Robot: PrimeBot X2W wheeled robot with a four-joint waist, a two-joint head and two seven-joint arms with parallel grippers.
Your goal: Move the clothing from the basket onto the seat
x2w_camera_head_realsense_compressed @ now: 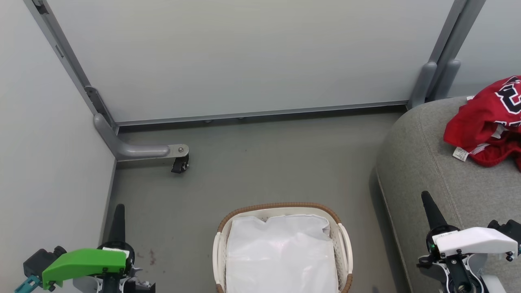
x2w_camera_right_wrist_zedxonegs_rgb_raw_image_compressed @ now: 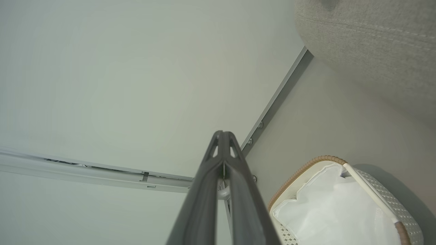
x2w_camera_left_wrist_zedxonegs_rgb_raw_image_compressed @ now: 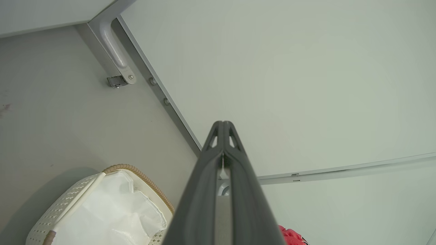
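The red clothing, a jersey with black-and-white numbers, lies bunched on the grey sofa seat at the right. On the floor in the bottom middle stands the cream basket with its brown rim; inside it I see the white liner and no red fabric. My left gripper is at the lower left, shut and holding nothing. My right gripper is shut and holding nothing over the sofa's front edge. The basket also shows in the left wrist view, and a red scrap of the clothing shows at the bottom.
Pale partition walls close off the back and left. A grey partition foot with a black caster juts onto the floor at the left. Grey floor lies open between the basket and the back wall.
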